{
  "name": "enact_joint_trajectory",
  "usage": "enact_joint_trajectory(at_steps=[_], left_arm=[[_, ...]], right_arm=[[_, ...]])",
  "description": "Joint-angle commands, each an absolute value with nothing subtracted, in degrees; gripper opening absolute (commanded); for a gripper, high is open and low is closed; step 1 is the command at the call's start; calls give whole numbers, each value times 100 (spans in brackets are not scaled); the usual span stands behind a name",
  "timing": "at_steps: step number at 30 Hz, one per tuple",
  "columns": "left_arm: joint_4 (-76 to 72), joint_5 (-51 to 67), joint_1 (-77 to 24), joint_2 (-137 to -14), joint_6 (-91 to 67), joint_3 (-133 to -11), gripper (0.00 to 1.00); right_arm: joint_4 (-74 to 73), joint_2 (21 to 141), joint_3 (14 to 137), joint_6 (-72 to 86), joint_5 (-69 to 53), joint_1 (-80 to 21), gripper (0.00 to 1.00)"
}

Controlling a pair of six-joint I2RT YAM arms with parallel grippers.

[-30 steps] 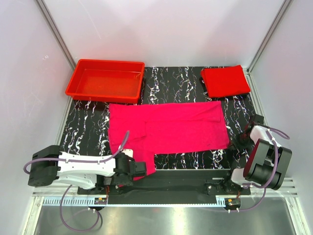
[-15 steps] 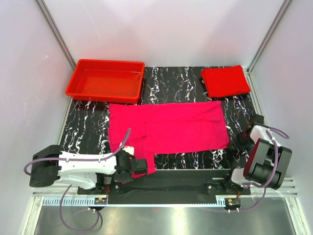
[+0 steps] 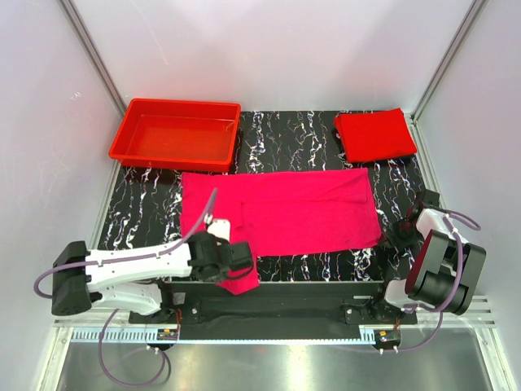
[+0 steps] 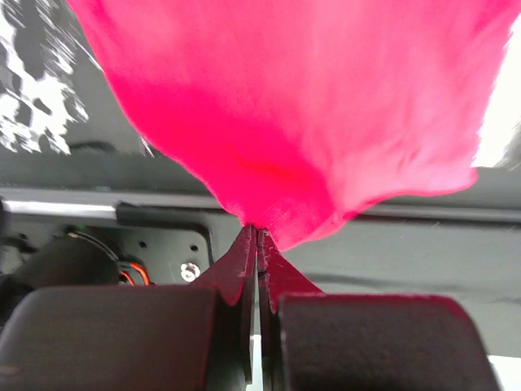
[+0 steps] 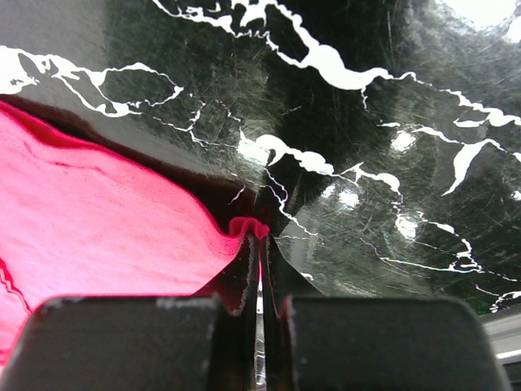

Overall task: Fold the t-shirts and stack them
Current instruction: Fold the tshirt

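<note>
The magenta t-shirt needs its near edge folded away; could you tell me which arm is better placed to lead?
Probably left. The left gripper is shut on the near-left flap of the magenta t-shirt with cloth bunched at its tips; the right gripper pinches only a thin edge fold at the near-right corner.

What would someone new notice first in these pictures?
The magenta-pink cloth t-shirt spread out in the middle, with the left gripper and right gripper each shut on its near edge. Behind it, a folded pure red cloth t-shirt lies far right and a rigid red rectangular plastic tray far left.
</note>
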State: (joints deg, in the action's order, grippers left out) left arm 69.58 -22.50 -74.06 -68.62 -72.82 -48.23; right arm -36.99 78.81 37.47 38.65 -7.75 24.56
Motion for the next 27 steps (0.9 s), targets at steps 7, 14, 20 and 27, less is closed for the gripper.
enact_joint_trajectory(at_steps=[7,14,20,27], left_arm=[[7119,-3058,-5881,-6547,-5521,-5932,0],[6689,-3024,-4371,-7021,-4220,-6749,0],[6162,-2857,-3412,-7715,-3297,-7495,0],[5898,-2637,-2787,-8445,-2769,-8251,0]], right_arm=[[-3946,7743,4297,3323,-650,2470,0],[-4350,8331,5167,2989,-598,2312,0],[-4675,9113,6054,2576,-571,1961,0],[-4974,9834,6732,2312,-510,1459,0]])
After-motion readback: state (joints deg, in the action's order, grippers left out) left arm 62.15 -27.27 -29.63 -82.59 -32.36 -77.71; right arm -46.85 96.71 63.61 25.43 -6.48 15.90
